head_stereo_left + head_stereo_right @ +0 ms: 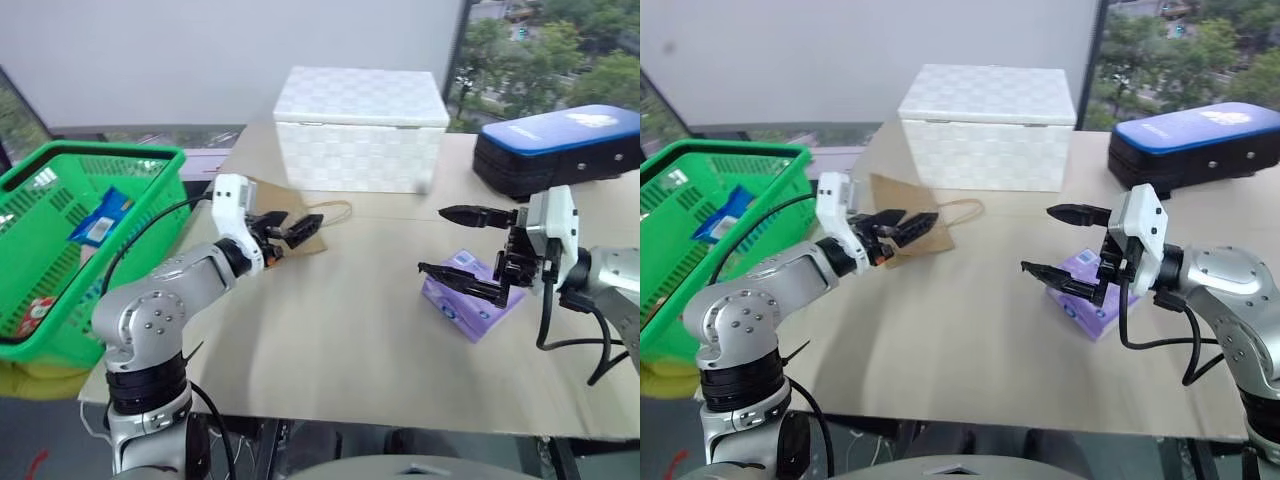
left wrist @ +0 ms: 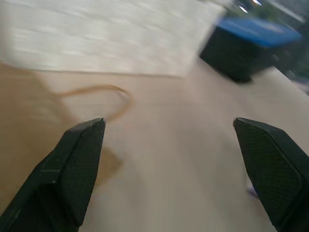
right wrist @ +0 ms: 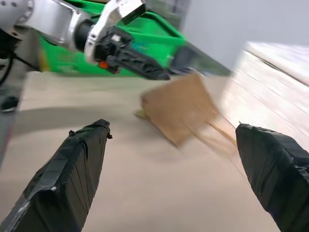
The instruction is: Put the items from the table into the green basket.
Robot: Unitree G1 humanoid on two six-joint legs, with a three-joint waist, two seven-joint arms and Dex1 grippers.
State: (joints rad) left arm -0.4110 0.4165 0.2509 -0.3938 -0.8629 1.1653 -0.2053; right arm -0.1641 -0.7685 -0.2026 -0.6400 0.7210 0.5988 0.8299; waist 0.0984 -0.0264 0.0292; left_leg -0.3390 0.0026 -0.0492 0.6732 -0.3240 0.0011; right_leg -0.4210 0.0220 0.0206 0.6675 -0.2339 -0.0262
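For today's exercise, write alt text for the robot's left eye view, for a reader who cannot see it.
Two open robot grippers, left and right, hover over a beige table; the right one is above a purple packet. A green basket stands at the left.

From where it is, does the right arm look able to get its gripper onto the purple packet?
Probably yes. The right gripper is open, hanging much higher than the purple packet, which lies flat on the table with nothing on top. Bare tabletop surrounds it; the blue-topped case sits well behind.
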